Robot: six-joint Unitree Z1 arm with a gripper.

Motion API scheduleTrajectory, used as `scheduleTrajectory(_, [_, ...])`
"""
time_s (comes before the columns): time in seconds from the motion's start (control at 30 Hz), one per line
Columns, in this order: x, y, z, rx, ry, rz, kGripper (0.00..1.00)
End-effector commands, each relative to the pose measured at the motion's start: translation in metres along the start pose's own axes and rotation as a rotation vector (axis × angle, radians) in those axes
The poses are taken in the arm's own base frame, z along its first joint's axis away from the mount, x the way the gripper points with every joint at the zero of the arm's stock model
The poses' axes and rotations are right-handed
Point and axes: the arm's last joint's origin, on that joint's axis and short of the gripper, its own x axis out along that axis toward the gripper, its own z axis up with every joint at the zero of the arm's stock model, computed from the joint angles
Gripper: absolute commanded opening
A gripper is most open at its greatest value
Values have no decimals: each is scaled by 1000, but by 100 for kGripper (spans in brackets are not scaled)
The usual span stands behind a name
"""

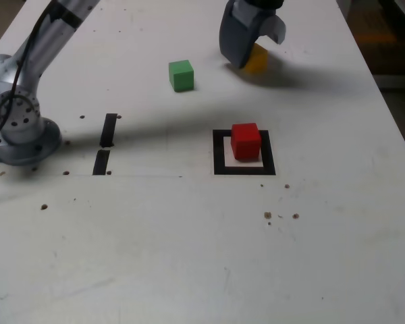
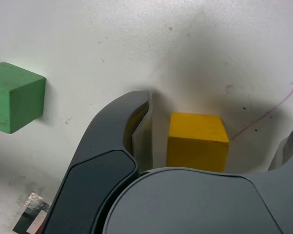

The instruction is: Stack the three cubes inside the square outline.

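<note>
Here the yellow cube (image 2: 198,141) sits between the gripper (image 2: 215,131) jaws, ungripped.

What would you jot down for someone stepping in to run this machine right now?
End effector: open, jaws either side of the yellow cube, not yet closed on it.
Red cube: inside the square outline.
Green cube: loose on the table, to the exterior view's left of the yellow one.
Done: red placed.
Left: grasp yellow, stack it on red, then green on top.
</note>
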Motion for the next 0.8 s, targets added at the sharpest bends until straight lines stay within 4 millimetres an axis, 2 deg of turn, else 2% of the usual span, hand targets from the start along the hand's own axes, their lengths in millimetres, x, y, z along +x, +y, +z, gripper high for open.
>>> scheduleTrajectory(0.0, [4, -1, 3, -8, 3, -2, 77])
scheduleTrajectory(0.13, [5, -1, 4, -22, 6, -3, 66])
scheduleTrajectory(0.33, [6, -1, 5, -34, 2, -10, 57])
scheduleTrajectory(0.57, [8, -4, 7, -33, -8, -35, 33])
scheduleTrajectory(0.77, [-4, -5, 0, -11, -33, -41, 26])
